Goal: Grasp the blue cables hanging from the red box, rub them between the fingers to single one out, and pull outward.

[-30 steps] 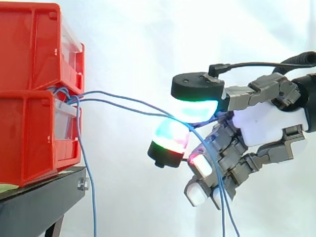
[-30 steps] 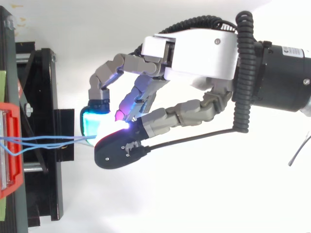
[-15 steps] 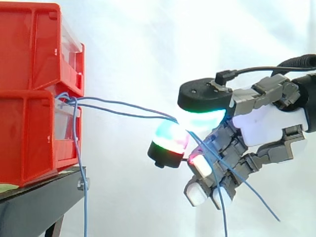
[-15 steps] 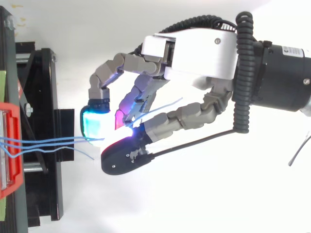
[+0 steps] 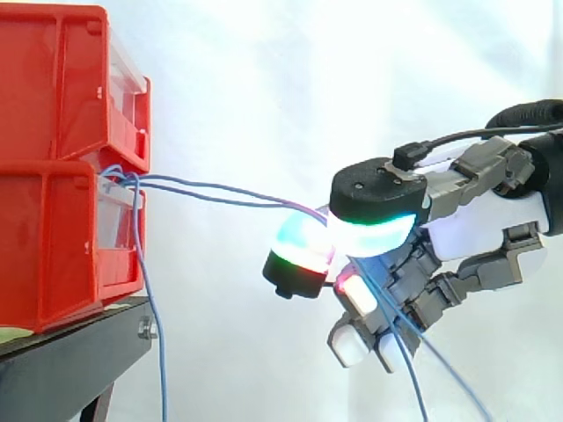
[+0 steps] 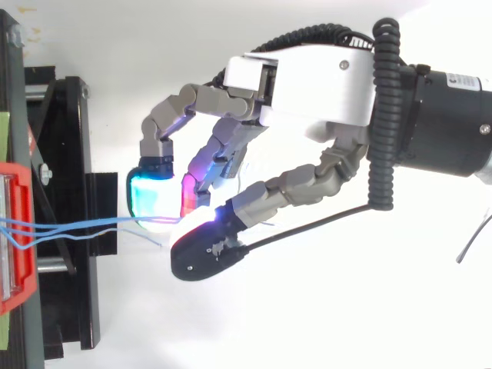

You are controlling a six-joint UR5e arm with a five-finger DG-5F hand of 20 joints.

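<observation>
The side view looks level across the work from close by, at about the height of the red bins (image 5: 62, 167). They fill its left edge, and the robot hand (image 5: 475, 224) enters from the right. The top view looks straight down, also from close. Both views share the bins' front, the blue cables (image 5: 220, 187) and the robot hand.

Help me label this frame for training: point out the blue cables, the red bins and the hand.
blue cables (image 5: 286, 204), side view, right end of the taut stretch.
red bins (image 5: 53, 97), side view, upper bin's side wall.
hand (image 6: 307, 84), top view, white back shell.
</observation>
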